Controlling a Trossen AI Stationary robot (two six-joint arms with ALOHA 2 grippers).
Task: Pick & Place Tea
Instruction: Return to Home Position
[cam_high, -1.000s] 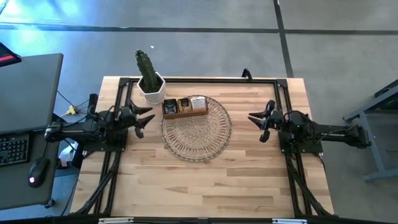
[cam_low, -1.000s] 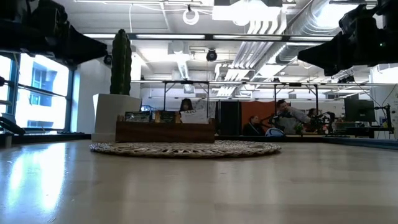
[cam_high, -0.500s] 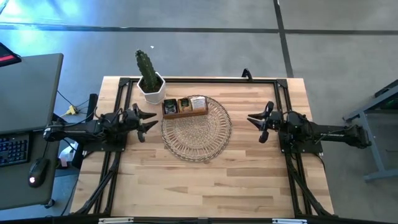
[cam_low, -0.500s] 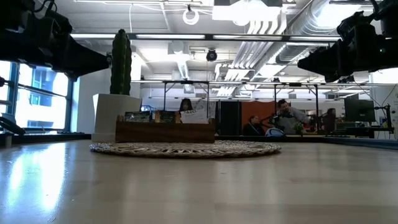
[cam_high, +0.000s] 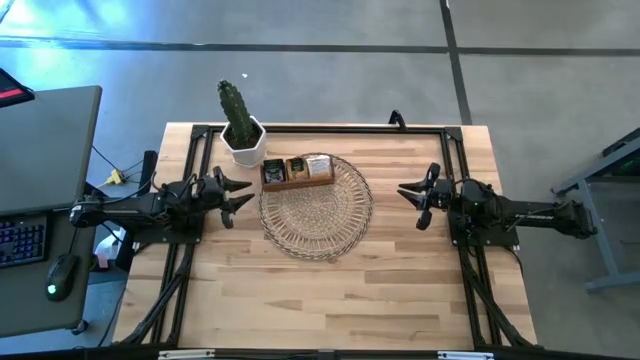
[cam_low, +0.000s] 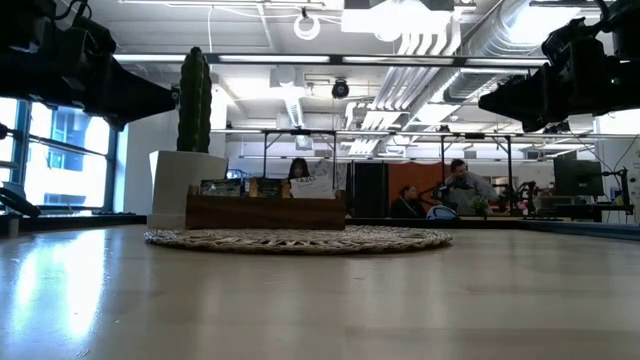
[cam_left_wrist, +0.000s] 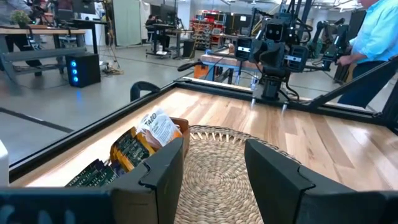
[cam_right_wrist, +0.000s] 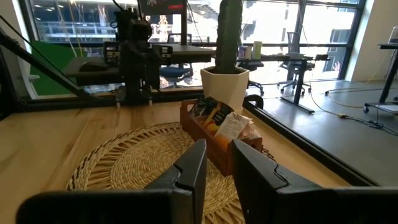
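The tea (cam_high: 298, 168) is a set of small sachets standing upright in a brown wooden box (cam_high: 299, 181). The box rests on the far part of a round wicker mat (cam_high: 316, 215). The sachets also show in the left wrist view (cam_left_wrist: 149, 134), the right wrist view (cam_right_wrist: 224, 121) and the low view (cam_low: 262, 186). My left gripper (cam_high: 243, 192) hovers level and open at the mat's left edge, pointing across it (cam_left_wrist: 214, 155). My right gripper (cam_high: 408, 198) hovers level to the right of the mat, its fingers a small gap apart (cam_right_wrist: 219, 158). Both hold nothing.
A cactus in a white pot (cam_high: 241, 132) stands at the far left, just beside the box. Black frame rails (cam_high: 320, 128) run along the table's edges. Bare wood lies near the front edge (cam_high: 330, 300). A desk with a keyboard (cam_high: 22, 240) stands left of the table. People sit in the room behind (cam_low: 462, 185).
My left gripper has sunk a little above the table at the mat's left edge, then kept still. Its fingers stay apart. The sachets, box and mat have not moved.
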